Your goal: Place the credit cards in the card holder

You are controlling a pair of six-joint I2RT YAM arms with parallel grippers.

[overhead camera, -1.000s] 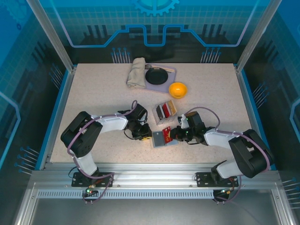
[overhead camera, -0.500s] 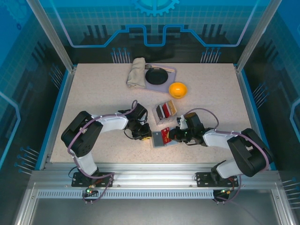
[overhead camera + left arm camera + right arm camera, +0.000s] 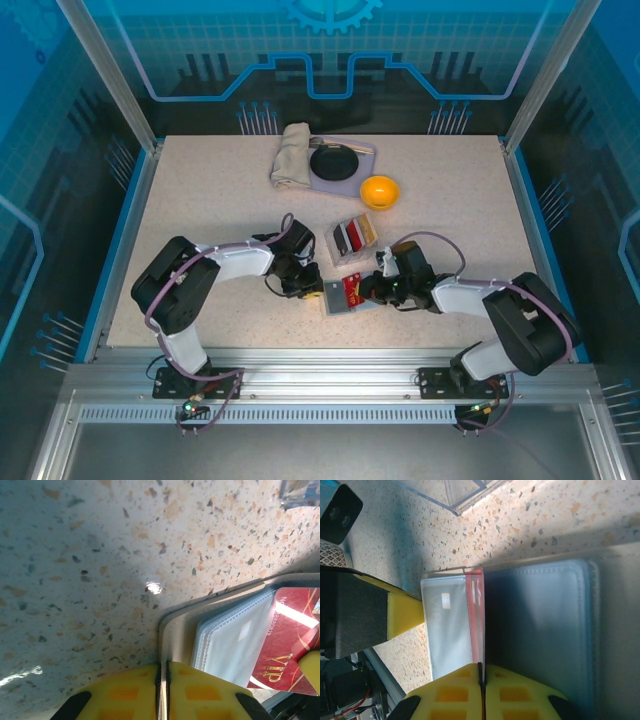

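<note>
Step in hand: feeding one card into a pocket. The left gripper point(image 3: 163, 672) is clamped tight on the cream outer edge of the card holder point(image 3: 172, 630). The holder lies open on the speckled table point(image 3: 100, 555) and runs forward and to the right of those fingertips, so this arm is the anchor. The right gripper point(image 3: 481, 672) is pinched closed on the near edge of the red VIP card point(image 3: 476, 610). The card projects straight ahead of its fingertips, seen almost edge-on, against the clear sleeve point(image 3: 447, 630), with the grey-blue lining to the fingers' right. I cannot tell whether the card's leading edge is inside the pocket mouth or only resting on top.

To do this well, I judge:
- Keep the left clamp firm so the holder cannot skate.
- Hold the card low and flat, with its long edges parallel to the sleeve stitching.
- Push slowly, straight ahead toward the left gripper.
- If the sleeve buckles or the holder lifts, back off and re-aim.
- Release only once the card is mostly seated.
- Mind the opposing yellow fingers, which are already near each other.

Versus one second ago, in the top view, the right gripper and forearm have crept toward the left gripper. The red card covers more of the holder, with less grey showing beside it. The left arm and holder look unmoved. The other cards stand in the grey box point(image 3: 352, 237) beyond both grippers.
</note>
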